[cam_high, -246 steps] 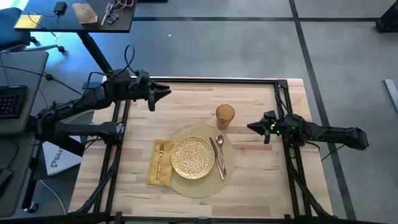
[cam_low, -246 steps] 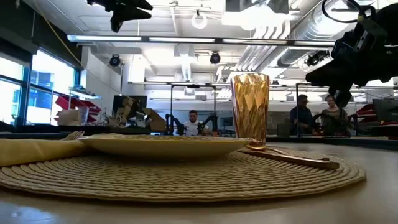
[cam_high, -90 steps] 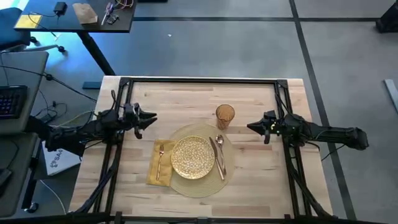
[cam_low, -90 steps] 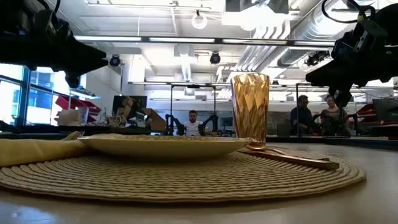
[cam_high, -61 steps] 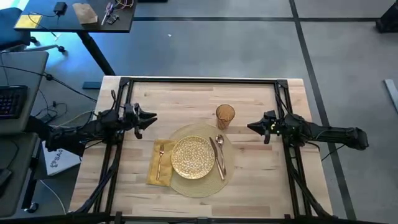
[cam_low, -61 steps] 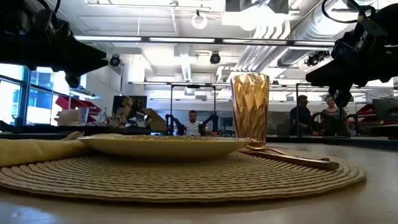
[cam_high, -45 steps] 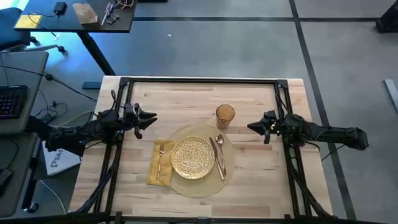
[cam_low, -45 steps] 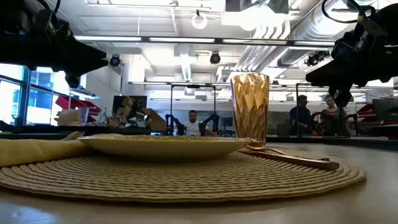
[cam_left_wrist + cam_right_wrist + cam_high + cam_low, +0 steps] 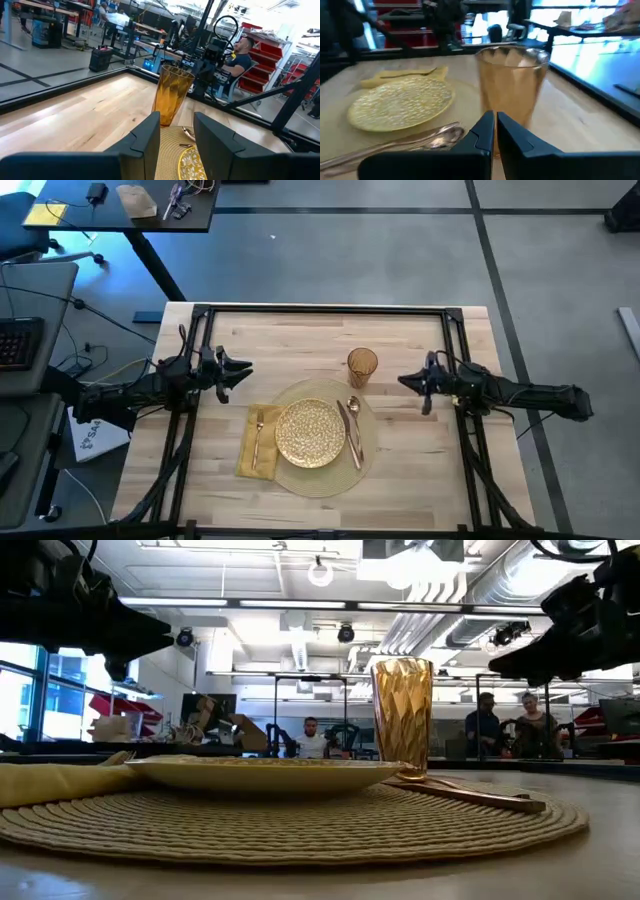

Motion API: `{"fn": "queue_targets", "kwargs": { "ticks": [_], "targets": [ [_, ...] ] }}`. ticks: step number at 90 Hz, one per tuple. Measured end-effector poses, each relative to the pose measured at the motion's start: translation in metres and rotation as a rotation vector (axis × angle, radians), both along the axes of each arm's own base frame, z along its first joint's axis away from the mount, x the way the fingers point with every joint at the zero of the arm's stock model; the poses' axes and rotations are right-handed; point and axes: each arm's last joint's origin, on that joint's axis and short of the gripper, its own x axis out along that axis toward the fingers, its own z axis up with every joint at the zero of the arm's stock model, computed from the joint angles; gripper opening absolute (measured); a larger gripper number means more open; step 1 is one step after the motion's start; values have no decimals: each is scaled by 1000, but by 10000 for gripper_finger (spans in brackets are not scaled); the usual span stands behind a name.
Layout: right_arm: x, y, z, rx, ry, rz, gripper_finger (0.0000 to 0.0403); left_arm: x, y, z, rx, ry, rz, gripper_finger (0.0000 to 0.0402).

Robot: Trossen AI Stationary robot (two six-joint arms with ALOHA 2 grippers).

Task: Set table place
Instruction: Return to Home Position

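Three people [image 9: 487, 726] beyond light-wood table [image 9: 300, 330].

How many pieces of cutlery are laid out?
3. A fork lies on the napkin left of the plate; a knife just right of the plate; a spoon right of the knife. None look hidden.

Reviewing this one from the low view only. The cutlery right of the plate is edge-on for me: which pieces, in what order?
Observer: From above, a knife lies next to the plate, with a spoon outside it, both on the placemat.
Operator: And on the napkin?
Observer: A fork lies along the yellow napkin, left of the plate.
Operator: Are the tools carrying anything?
Observer: No. Its wrist view shows the left tool open and empty; the right tool is shut on nothing, right of the glass.
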Motion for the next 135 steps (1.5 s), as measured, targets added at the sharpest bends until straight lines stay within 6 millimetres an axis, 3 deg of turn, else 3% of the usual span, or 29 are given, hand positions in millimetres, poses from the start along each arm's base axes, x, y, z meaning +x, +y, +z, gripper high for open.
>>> {"fn": "queue_targets", "kwargs": {
  "ticks": [47, 135],
  "targets": [
    [-8, 26, 12, -4, -150, 250, 3, 0, 0, 0, 0, 0, 0, 101],
    [-10, 26, 14, -3, -177, 261, 3, 0, 0, 0, 0, 2, 0, 101]
  ]
}}
